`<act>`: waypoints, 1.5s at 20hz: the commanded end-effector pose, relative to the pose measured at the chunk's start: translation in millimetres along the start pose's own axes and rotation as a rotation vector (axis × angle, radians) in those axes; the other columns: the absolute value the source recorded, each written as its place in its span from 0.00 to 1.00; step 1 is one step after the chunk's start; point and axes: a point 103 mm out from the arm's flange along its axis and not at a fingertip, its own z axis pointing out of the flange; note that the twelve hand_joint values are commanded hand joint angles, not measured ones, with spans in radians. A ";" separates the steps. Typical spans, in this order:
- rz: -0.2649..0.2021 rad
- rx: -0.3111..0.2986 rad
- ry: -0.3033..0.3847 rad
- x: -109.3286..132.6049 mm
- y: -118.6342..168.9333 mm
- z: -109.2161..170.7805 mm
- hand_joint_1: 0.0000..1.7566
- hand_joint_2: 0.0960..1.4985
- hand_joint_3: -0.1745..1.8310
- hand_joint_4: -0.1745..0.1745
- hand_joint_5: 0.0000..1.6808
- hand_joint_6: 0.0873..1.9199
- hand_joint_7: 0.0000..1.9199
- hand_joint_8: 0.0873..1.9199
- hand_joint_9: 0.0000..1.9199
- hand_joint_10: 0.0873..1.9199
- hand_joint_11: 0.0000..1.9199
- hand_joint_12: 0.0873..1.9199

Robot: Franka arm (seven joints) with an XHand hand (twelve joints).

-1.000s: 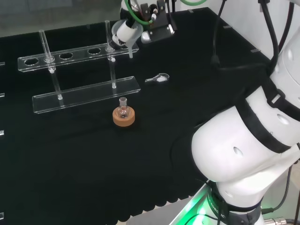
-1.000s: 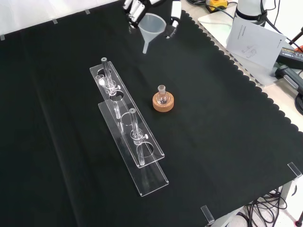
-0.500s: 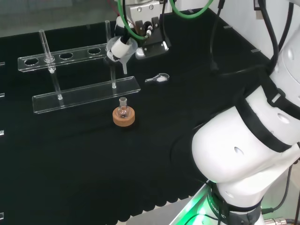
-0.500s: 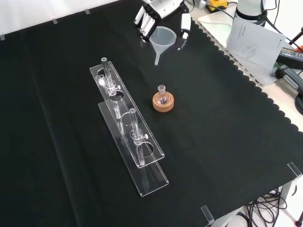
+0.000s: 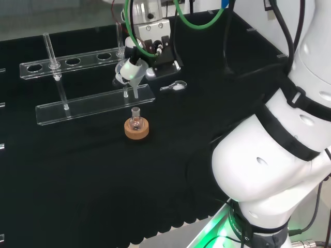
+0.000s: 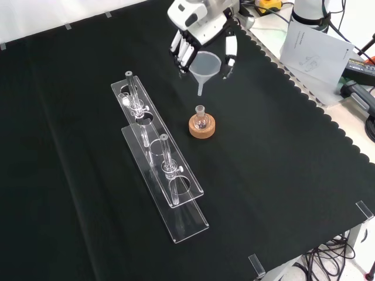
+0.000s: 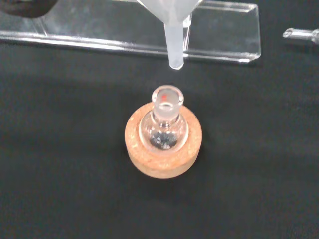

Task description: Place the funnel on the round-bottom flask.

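Note:
A small clear round-bottom flask (image 6: 201, 119) stands upright in a cork ring (image 6: 202, 127) on the black cloth; in the head view the flask (image 5: 136, 120) sits in the same ring (image 5: 136, 129). The hand (image 6: 196, 32) hangs above it, fingers curled round a translucent white funnel (image 6: 205, 65) with its stem pointing down. In the wrist view the funnel's stem (image 7: 176, 45) ends a short way above the flask's open neck (image 7: 166, 97), slightly off from it. The funnel (image 5: 133, 75) is in the air and touches nothing below.
A clear plastic test-tube rack (image 6: 158, 155) with glass tubes stands to the left of the flask in the front view. A small glass piece (image 5: 175, 87) lies on the cloth right of the rack in the head view. Papers and cables (image 6: 316, 47) lie beyond the cloth's scalloped edge.
The hand has carried the funnel down and toward the flask, from near the cloth's far edge in the front view to just above the flask's neck.

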 end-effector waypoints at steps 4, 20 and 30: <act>-0.009 0.014 -0.006 7.4 11.9 23.2 0.40 0.52 0.35 0.31 0.34 0.25 0.35 0.37 0.48 0.29 0.26 0.65; -0.008 0.036 -0.010 4.6 26.8 41.0 0.40 0.52 0.35 0.30 0.34 0.25 0.34 0.37 0.48 0.30 0.26 0.65; -0.006 0.051 -0.017 4.1 31.4 47.9 0.40 0.53 0.35 0.30 0.34 0.25 0.34 0.38 0.47 0.30 0.26 0.65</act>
